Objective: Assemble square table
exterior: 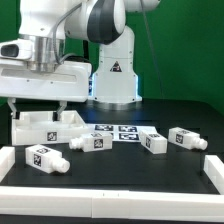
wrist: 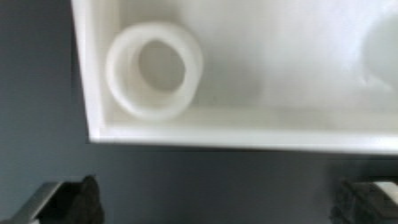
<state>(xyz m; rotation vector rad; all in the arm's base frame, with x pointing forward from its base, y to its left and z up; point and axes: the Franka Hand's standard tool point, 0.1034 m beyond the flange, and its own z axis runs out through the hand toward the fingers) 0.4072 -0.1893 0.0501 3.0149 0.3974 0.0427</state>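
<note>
Four legs (exterior: 90, 143) lying loose, pincer (exterior: 37, 108) spread wide beside square top (exterior: 40, 128)

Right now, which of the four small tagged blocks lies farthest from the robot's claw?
The leg at the exterior view's far right. The gripper hangs beside the square top at the left, and the other three legs lie nearer it.

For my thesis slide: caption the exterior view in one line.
Open fingers hover beside the white plastic square tray-like top; four white tagged blocky legs lie on the black table.
</note>
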